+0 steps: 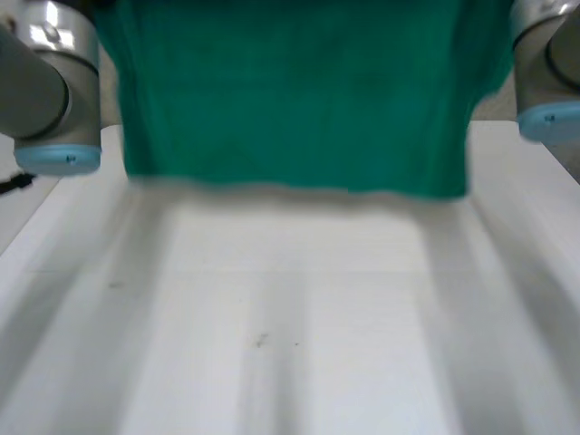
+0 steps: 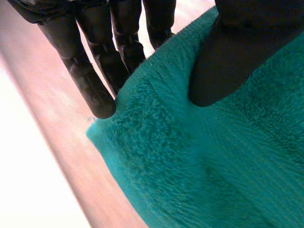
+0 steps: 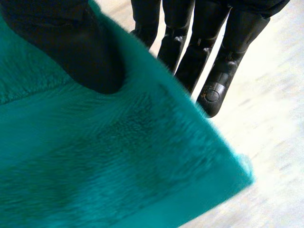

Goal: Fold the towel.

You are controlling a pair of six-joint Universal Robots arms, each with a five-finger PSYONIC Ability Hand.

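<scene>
Green terry cloth, the towel [image 1: 294, 100], was spread wide between the left arm [image 1: 54, 100] and the right arm [image 1: 544, 82] in the head view, its near edge running straight across the white table [image 1: 299, 317]; whether that edge touched the table could not be told. In the left wrist view the left hand [image 2: 232, 52] was clamped on the towel close to a corner, its thumb pressed on the upper face and its fingers [image 2: 88, 85] reaching under the edge. The right hand [image 3: 80, 52] gripped the towel near another corner the same way, thumb on top and fingers [image 3: 216, 80] beneath.
</scene>
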